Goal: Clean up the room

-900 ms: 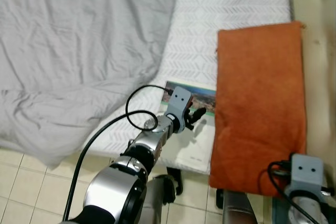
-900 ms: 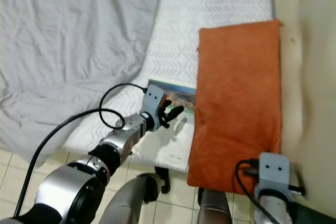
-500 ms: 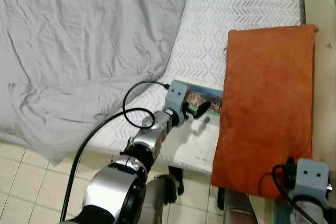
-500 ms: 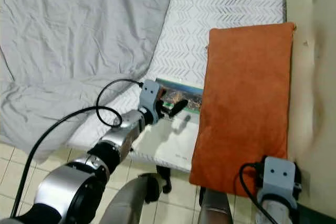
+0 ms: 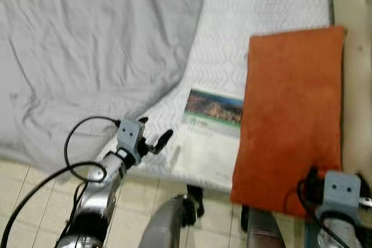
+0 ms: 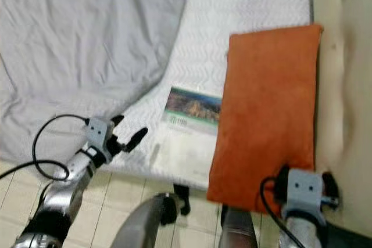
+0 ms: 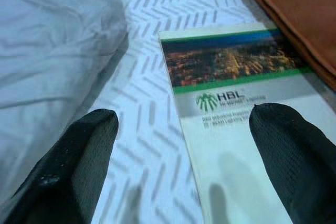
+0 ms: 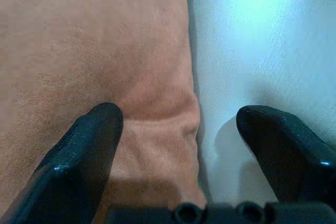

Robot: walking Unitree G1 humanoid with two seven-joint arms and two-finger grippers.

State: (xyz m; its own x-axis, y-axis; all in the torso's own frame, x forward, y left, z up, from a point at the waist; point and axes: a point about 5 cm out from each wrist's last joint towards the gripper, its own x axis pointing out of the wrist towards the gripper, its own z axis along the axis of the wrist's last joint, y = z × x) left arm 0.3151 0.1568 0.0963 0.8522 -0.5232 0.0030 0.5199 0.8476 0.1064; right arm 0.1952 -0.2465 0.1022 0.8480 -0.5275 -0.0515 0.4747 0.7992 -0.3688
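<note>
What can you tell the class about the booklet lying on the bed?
The booklet lies flat on the white chevron-patterned mattress cover. It looks like glossy paper: a landscape photo band across the top, a green stripe, a green logo reading HBL, then pale blank space. The orange cushion overlaps one long edge.

Bed point(image 5: 256, 4) with a white chevron-patterned cover, reaching from the top of the head views down to a near edge above the pale tiled floor point(image 5: 23, 196). At 10 o'clock, lying on it, a rumpled grey duvet point(image 5: 87, 45), draped over the near edge. At 3 o'clock, an orange cushion point(image 5: 290, 103), running lengthwise. Near centre, flat on the cover, a booklet point(image 5: 209, 137) with a landscape photograph at its head, touching the cushion's left edge.
</note>
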